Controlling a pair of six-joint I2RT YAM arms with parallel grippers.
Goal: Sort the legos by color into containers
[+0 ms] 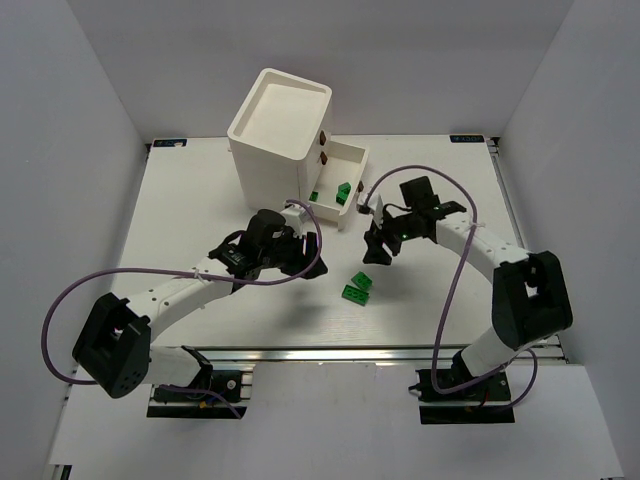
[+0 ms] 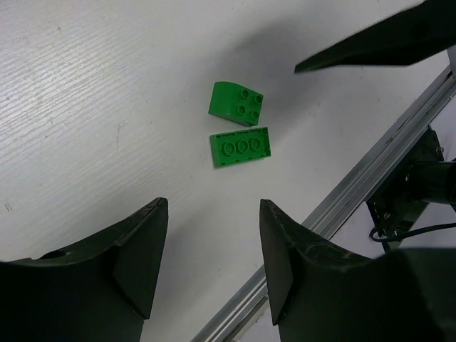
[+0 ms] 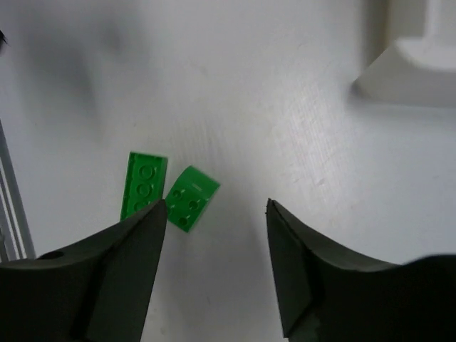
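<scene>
The overhead cam is sitting high above and behind my bases, looking down so the whole table (image 1: 200,200) is fitting in, with my arms coming up from the bottom of the frame.

My left wrist cam is hanging close over the tabletop, peeking past my left gripper (image 2: 214,249) at the bottom edge. The two green bricks (image 2: 242,146) are landing just above centre.

My right wrist cam is doing the same past my right gripper (image 3: 217,242), also really close, catching them lower left.

All three views are sharing that brick pair, tiny at mid-frame in the overhead. They're also sharing the metal rail (image 2: 356,189) along the near table edge.
</scene>
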